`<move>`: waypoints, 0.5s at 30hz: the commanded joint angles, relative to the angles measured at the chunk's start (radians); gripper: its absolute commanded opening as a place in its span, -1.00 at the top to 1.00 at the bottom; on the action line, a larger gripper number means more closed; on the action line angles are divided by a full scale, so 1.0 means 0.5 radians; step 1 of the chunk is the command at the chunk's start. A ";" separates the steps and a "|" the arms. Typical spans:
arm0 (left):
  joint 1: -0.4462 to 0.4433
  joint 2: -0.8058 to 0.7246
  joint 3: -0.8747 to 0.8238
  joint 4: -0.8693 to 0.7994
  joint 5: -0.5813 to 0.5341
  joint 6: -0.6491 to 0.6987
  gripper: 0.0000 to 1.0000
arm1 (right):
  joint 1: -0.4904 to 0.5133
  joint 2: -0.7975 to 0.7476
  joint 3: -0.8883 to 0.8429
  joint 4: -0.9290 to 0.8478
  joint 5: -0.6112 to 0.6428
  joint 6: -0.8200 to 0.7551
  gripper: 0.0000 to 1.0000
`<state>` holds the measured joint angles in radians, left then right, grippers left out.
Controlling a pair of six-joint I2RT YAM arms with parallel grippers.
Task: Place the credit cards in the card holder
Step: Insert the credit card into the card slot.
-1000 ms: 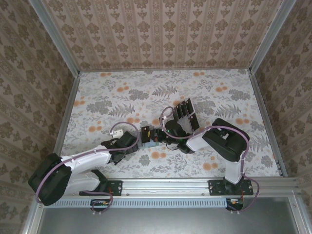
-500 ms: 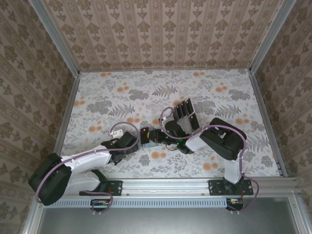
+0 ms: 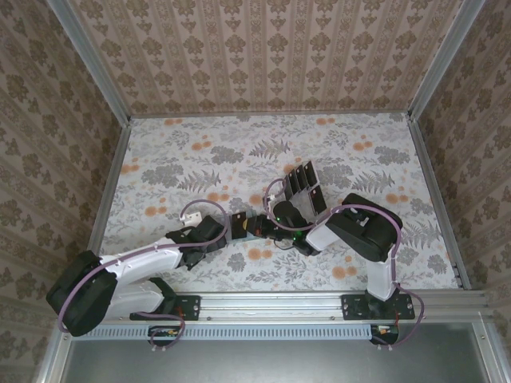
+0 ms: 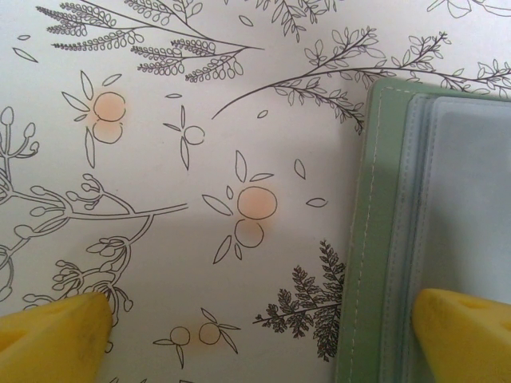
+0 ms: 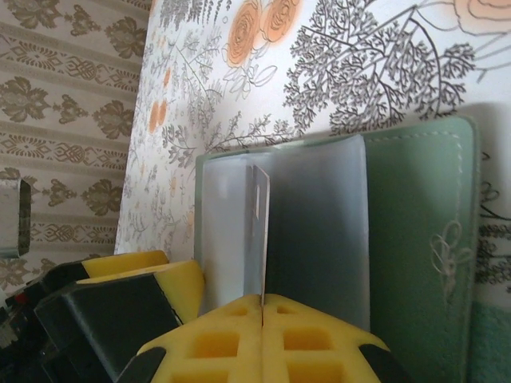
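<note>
From above, the left gripper (image 3: 234,227) and the right gripper (image 3: 257,226) meet tip to tip near the middle of the flowered surface (image 3: 200,159). A clear rack (image 3: 304,186) with black cards standing in it sits just behind the right gripper, on its far side. Looking down the left wrist, that gripper is spread wide, its yellow fingertips (image 4: 56,331) far apart. The grey-green card holder (image 4: 363,239) lies flat under its right-hand finger, the clear pockets facing up, and bare surface lies between the fingers and under the other tip. Looking down the right wrist, the yellow fingers are pressed together on a credit card (image 5: 261,223), seen edge-on as a thin line. It stands straight out ahead of the tips, over the clear pockets of the open card holder. The holder's green cover stretches off to the right of the fingers, and a yellow finger of the left gripper sits close on their left.
</note>
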<state>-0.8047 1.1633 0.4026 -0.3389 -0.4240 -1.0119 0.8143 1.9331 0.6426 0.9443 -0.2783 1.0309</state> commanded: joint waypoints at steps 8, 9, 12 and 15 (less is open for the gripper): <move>-0.013 0.042 -0.072 -0.177 0.053 -0.050 -0.99 | 0.005 0.056 -0.007 -0.019 -0.120 0.006 1.00; -0.013 0.042 -0.072 -0.176 0.053 -0.049 -1.00 | 0.004 0.061 0.002 -0.031 -0.133 0.001 1.00; -0.012 0.042 -0.072 -0.173 0.053 -0.051 -0.99 | 0.001 0.075 0.023 -0.059 -0.160 -0.003 1.00; -0.013 0.042 -0.075 -0.169 0.053 -0.049 -1.00 | -0.005 0.090 0.042 -0.080 -0.172 0.000 1.00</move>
<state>-0.8047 1.1633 0.4023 -0.3389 -0.4240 -1.0176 0.8143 1.9511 0.6449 0.9432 -0.3389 1.0328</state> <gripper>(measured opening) 0.997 0.065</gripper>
